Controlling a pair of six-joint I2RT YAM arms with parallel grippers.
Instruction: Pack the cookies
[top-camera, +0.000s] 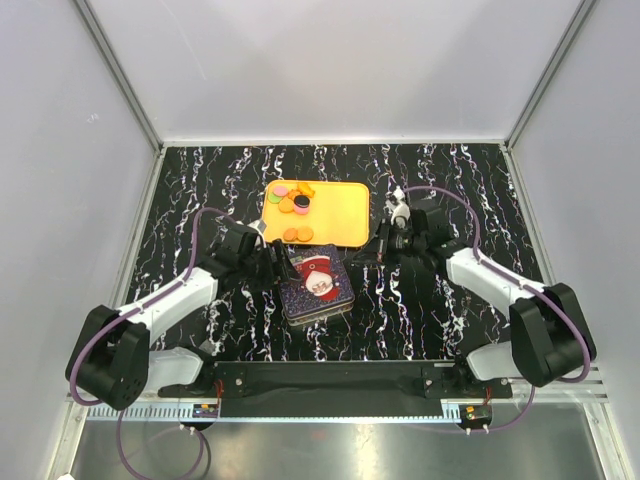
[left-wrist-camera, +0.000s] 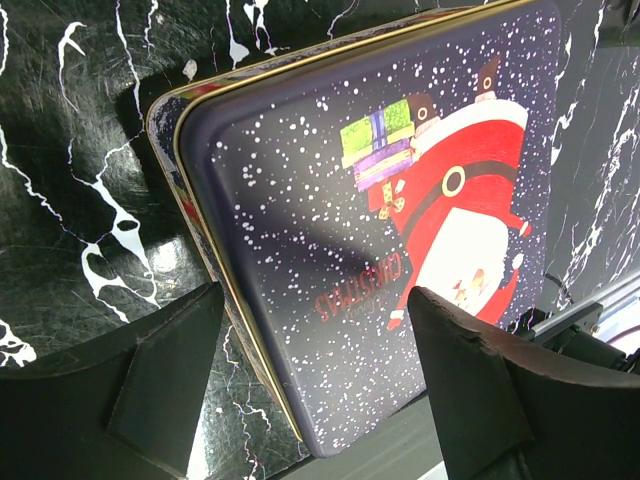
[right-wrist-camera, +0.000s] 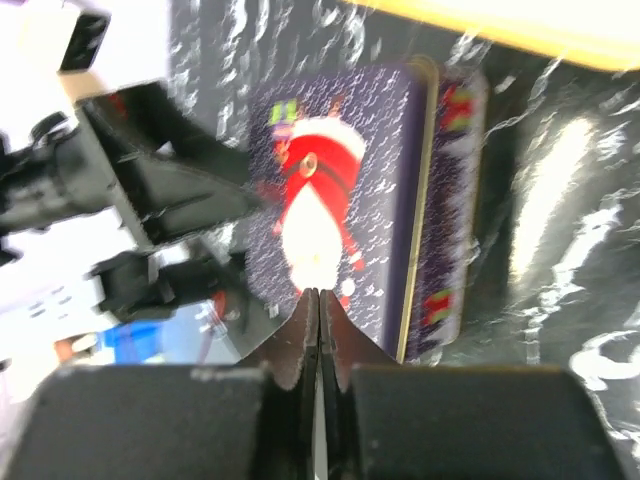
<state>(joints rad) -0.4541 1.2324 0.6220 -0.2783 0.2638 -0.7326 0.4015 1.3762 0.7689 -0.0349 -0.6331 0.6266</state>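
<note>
Several cookies (top-camera: 292, 203), mostly orange with a pink, a green and a black one, lie on the orange tray (top-camera: 340, 212) at the back. A dark blue Christmas tin (top-camera: 317, 283) with a Santa lid lies closed in front of the tray; it fills the left wrist view (left-wrist-camera: 380, 240) and shows in the right wrist view (right-wrist-camera: 345, 200). My left gripper (top-camera: 281, 266) is open at the tin's left edge, its fingers (left-wrist-camera: 165, 375) spread over the lid's rim. My right gripper (top-camera: 372, 248) is shut and empty, just right of the tin, fingertips (right-wrist-camera: 306, 315) pressed together.
The black marbled table (top-camera: 450, 180) is walled by white panels on three sides. The tray lies directly behind the tin. The metal rail with the arm bases (top-camera: 330, 378) runs along the near edge.
</note>
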